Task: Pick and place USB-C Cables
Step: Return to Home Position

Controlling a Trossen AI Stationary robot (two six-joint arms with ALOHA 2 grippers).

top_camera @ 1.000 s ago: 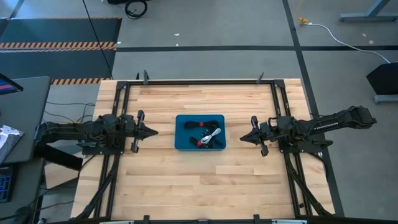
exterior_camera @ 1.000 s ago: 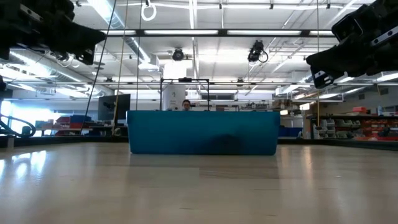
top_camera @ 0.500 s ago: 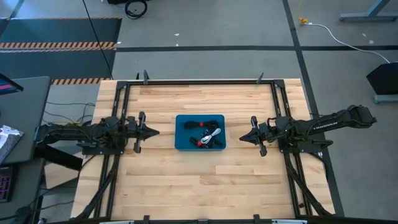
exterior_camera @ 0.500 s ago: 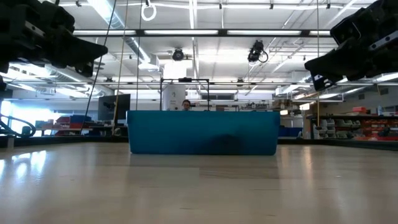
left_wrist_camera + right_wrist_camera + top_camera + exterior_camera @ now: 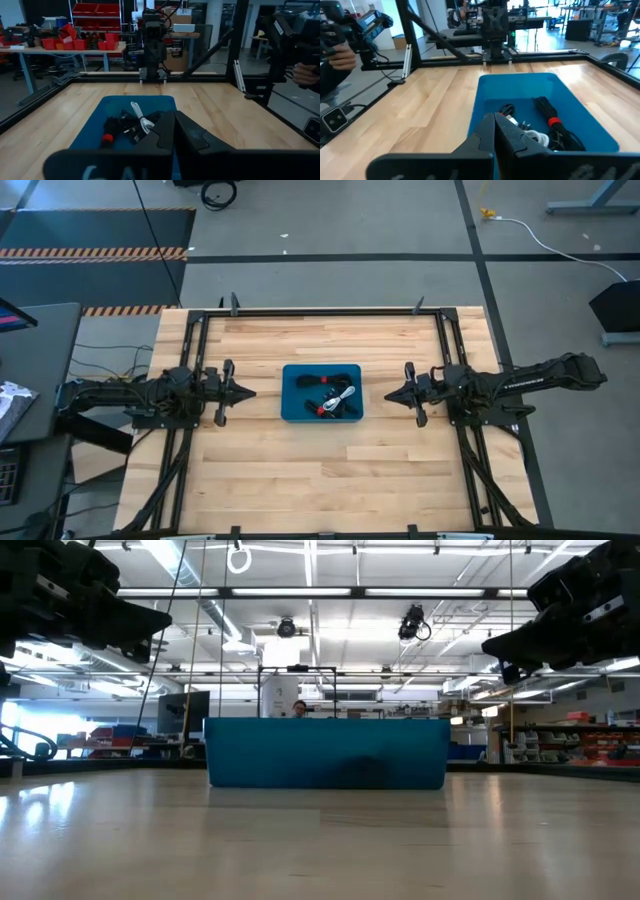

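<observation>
A blue tray (image 5: 287, 393) rests flat on the table's middle, and the USB-C cables lie bundled inside it. Among them are a white-grey one (image 5: 346, 394), a black one with a red band (image 5: 325, 410) and black ones (image 5: 320, 380). My left gripper (image 5: 247, 392) hovers shut just left of the tray, pointing at it. My right gripper (image 5: 388, 394) hovers shut just right of the tray, also pointing at it. The left wrist view shows the white-grey cable (image 5: 142, 119) and the red band (image 5: 106, 137) past the shut fingers. The right wrist view shows the red band (image 5: 554, 121).
Bare wooden tabletop (image 5: 320, 470) surrounds the tray on all sides. A black metal frame (image 5: 320, 310) runs along the table's edges. Beyond the table, a person's hand (image 5: 340, 56) holds a dark device. The low view shows only the tray's near wall (image 5: 326, 753).
My right gripper has shifted slightly toward the tray and the table's far edge. My left gripper has dipped a little early in the second, then kept still. Both have stayed shut, and the tray and cables have not moved.
</observation>
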